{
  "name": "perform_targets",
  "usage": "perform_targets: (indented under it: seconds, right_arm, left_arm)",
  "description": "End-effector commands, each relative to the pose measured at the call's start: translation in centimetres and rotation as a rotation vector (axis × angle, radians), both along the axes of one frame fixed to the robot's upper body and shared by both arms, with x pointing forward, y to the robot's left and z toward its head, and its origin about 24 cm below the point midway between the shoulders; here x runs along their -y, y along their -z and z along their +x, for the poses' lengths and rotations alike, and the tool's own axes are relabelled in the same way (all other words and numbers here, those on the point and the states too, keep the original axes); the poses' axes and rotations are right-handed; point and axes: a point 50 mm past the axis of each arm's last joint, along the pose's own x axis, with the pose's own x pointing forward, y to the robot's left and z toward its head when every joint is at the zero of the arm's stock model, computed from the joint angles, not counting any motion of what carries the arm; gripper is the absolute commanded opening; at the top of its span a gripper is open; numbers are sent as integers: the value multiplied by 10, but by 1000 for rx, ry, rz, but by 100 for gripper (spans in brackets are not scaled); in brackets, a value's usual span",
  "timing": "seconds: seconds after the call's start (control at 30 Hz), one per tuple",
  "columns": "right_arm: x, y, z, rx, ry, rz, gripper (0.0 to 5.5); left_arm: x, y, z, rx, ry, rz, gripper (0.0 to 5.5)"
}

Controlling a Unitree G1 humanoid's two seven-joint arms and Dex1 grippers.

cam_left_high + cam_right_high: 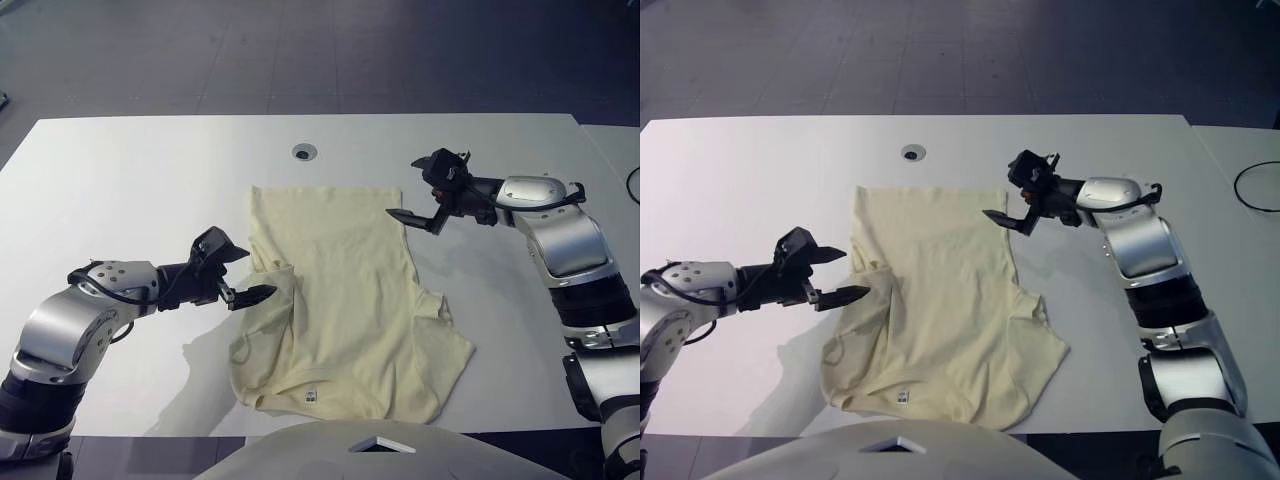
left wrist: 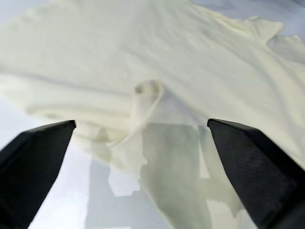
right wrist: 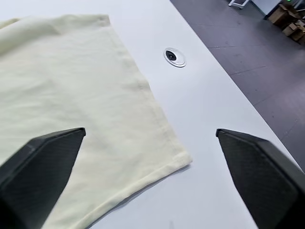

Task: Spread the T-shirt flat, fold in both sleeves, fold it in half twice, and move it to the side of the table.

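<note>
1. Right, jaws first: the left gripper (image 1: 258, 272) stands wide open and holds nothing. The left wrist view shows its two dark fingers (image 2: 33, 162) well apart, with cloth between them.
2. The right gripper (image 1: 402, 188) is also spread and empty, and its fingers (image 3: 40, 167) frame a hem corner.
3. My landmark is the small round metal cable port (image 1: 304, 152) set in the white table (image 1: 130, 170).
4. The pale yellow short-sleeved cotton T-shirt (image 1: 340, 290) lies just on my side of the port. Its straight hem is the edge nearest the port and its collar the edge farthest from it.
5. From the port, the left gripper sits nearer me and a little leftward, at the shirt's left edge, where a rumpled left sleeve (image 2: 147, 90) is turned onto the body.
6. The right gripper hovers to the right of the port and slightly nearer me, at the hem's right corner.
7. The right sleeve (image 1: 452, 345), far from the port, spreads out sideways and looks creased.
8. Handling, as I judge it:
   - The cloth is light, limp and thin, so it will sag, wrinkle and keep no shape when lifted.
   - It will probably slide easily on the smooth tabletop.
9. I would pinch it at firm edges such as the sleeve cuff, shoulder seam or hem corners, taking both layers, and lift it low so that it does not bunch.
</note>
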Motion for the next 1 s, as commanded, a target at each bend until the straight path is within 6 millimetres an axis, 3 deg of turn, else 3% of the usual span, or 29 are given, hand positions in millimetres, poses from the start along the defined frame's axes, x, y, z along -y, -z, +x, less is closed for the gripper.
perform_targets:
  seconds: [0.03,0.6,1.0]
  right_arm:
    - [-1,-1,-2,5,5,13,540]
    - [1,-2,3,12,7,9,540]
    - [2,4,-1,10,22,10,540]
  left_arm:
    - [0,8,0,-40,0,-17,507]
    - [3,27,-5,-87,-9,-23,209]
    - [-2,20,-1,-65,-1,-11,17]
